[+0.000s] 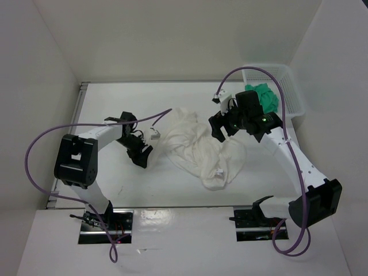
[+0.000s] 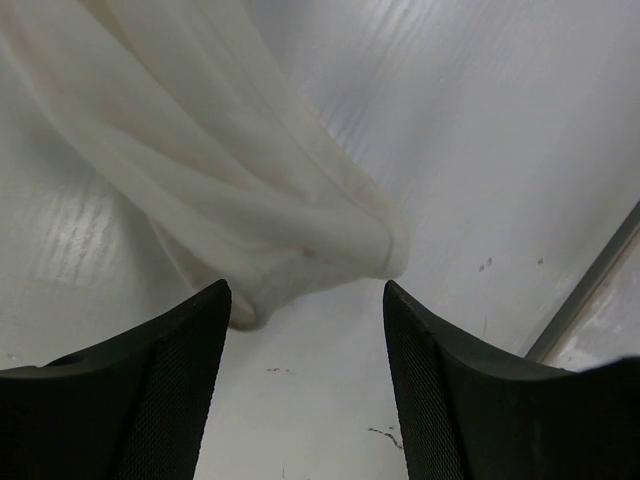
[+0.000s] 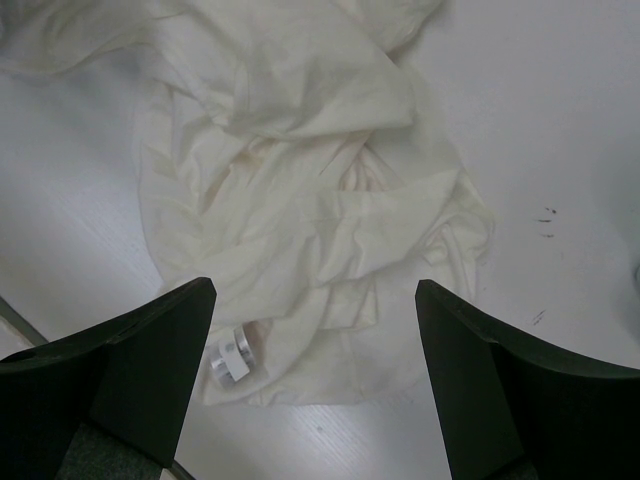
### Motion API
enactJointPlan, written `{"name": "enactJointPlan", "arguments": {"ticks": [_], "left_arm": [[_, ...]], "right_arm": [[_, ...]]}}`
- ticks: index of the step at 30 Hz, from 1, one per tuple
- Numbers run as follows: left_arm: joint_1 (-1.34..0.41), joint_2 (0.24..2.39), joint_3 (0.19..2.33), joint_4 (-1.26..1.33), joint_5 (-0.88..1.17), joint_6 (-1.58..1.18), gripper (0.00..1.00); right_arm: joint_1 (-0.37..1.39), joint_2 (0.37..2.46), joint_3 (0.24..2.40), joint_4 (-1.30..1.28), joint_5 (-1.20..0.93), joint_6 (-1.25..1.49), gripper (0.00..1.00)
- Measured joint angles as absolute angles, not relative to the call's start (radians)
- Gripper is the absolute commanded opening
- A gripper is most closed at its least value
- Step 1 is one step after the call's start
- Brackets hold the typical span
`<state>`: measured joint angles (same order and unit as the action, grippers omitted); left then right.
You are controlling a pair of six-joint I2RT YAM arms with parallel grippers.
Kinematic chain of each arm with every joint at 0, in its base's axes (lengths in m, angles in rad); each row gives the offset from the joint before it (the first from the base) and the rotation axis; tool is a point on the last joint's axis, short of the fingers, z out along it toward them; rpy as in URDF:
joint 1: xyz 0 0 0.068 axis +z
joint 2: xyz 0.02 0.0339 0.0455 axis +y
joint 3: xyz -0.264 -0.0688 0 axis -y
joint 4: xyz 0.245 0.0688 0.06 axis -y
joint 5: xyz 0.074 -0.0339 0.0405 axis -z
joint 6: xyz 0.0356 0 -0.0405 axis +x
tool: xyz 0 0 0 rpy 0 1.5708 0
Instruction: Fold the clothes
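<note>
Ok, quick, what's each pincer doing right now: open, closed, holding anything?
Left pincer: open, the edge of the white garment between its fingertips, not gripped.
Right pincer: open, above the white garment, holding nothing.

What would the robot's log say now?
left gripper: open, at edge of crumpled white fabric garment; right gripper: open, above garment; fold: not started

I saw the white garment [image 1: 198, 146] lying unfolded in a loose, crumpled heap near the middle of the table [image 1: 115, 103]. It was plain, thin fabric, heavily wrinkled and without any print. The heap ran diagonally from a broad lobe at the far left to a narrower end at the near right. A small label [image 3: 230, 357] showed near that end. Its left edge lay rolled over on the tabletop.
</note>
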<state>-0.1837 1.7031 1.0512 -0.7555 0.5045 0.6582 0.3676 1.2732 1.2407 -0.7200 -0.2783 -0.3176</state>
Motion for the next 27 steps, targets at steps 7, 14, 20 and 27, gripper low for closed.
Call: {"name": "enactJointPlan", "arguments": {"ticks": [7,14,20,27], "left_arm": [[-0.164,1.738,1.091,-0.83,0.577,0.706,0.69],[-0.158,1.742,1.138,-0.876,0.641,0.725,0.69],[-0.153,1.796,1.148,-0.912,0.669,0.745,0.69],[-0.136,1.839,1.156,-0.941,0.68,0.764,0.65]], "right_arm": [[0.368,1.272,1.237,-0.716,-0.278,-0.312,0.89],[0.368,1.272,1.235,-0.714,-0.278,-0.311,0.89],[0.368,1.271,1.234,-0.71,-0.281,-0.311,0.89],[0.368,1.249,1.226,-0.709,-0.289,-0.311,0.89]]}}
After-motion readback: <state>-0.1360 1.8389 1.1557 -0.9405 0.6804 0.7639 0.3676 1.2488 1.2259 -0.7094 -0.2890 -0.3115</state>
